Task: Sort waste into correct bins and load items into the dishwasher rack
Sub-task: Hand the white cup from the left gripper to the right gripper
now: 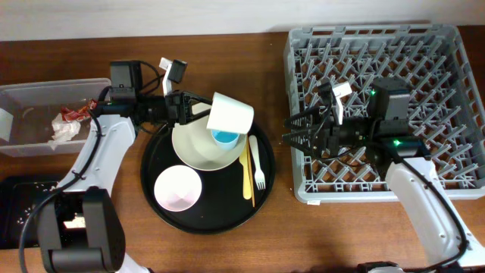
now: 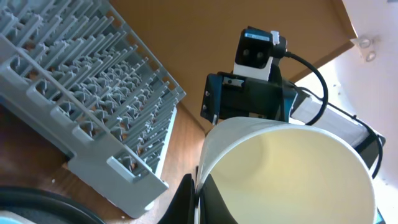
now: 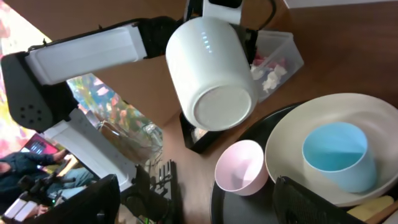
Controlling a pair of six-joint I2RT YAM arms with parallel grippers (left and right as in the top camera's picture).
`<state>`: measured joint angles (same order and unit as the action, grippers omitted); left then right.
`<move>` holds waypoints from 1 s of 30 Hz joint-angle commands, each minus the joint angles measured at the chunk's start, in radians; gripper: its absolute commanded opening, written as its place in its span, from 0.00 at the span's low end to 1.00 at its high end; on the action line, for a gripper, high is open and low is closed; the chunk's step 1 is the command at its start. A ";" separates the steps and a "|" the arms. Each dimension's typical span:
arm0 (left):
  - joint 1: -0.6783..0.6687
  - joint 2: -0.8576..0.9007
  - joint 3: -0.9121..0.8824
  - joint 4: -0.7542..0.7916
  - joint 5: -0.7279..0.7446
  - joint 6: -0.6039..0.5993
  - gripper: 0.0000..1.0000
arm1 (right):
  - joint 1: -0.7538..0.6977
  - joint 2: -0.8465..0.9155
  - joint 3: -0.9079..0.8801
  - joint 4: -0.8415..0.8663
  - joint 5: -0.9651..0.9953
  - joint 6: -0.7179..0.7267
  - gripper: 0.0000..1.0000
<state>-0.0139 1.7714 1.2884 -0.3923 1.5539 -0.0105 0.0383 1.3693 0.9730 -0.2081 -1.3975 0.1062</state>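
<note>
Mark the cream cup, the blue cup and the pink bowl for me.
cream cup (image 3: 202, 53), right wrist view, on its side wall.
blue cup (image 3: 336, 148), right wrist view, inside its opening.
pink bowl (image 1: 178, 188), overhead view, centre of its inside.

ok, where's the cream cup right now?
Overhead view: the cream cup is in the left hand, tipped on its side above the plate and blue cup, left of the rack.
</note>
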 commanded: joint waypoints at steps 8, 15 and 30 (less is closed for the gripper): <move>-0.111 0.002 0.006 0.331 -0.092 -0.475 0.01 | 0.112 0.027 0.015 0.072 0.187 0.086 0.83; -0.108 0.030 0.006 0.235 -0.078 -0.533 0.00 | 0.112 0.027 0.014 0.225 0.036 0.066 0.90; -0.111 0.060 0.006 0.241 -0.050 -0.535 0.00 | 0.113 0.132 0.012 0.348 0.100 -0.001 0.91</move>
<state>-0.1207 1.8236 1.2865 -0.1558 1.4994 -0.5434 0.1440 1.4979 0.9749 0.1337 -1.2842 0.1188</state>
